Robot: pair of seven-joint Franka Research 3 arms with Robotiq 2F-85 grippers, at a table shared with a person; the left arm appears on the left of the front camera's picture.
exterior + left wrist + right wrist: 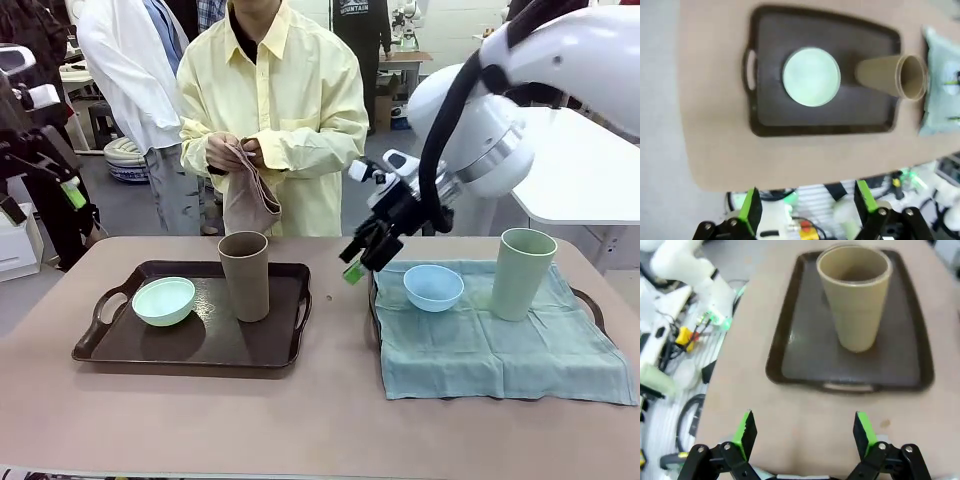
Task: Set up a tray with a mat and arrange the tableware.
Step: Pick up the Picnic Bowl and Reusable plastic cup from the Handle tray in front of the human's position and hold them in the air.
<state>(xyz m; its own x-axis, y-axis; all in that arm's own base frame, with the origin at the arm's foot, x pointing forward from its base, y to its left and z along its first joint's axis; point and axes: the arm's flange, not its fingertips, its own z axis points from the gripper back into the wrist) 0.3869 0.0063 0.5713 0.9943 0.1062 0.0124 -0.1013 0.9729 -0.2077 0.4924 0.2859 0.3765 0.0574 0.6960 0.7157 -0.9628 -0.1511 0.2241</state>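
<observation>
Right gripper (805,432) hovers over bare tabletop between the two trays, jaws spread wide, holding and touching nothing. Left gripper (807,202) hangs high at the left, well clear of the table, jaws equally wide, empty. Dark tray (120,345) on the left carries the mint green bowl (163,300) at its left and the brown tumbler (245,276) upright toward its right. On the right, a teal mat (500,355) covers a second tray (592,305); the light blue bowl (433,287) sits far-left on it, the pale green tumbler (523,272) upright to the bowl's right. Person at the far side holds a brownish cloth (250,205) in both hands.
</observation>
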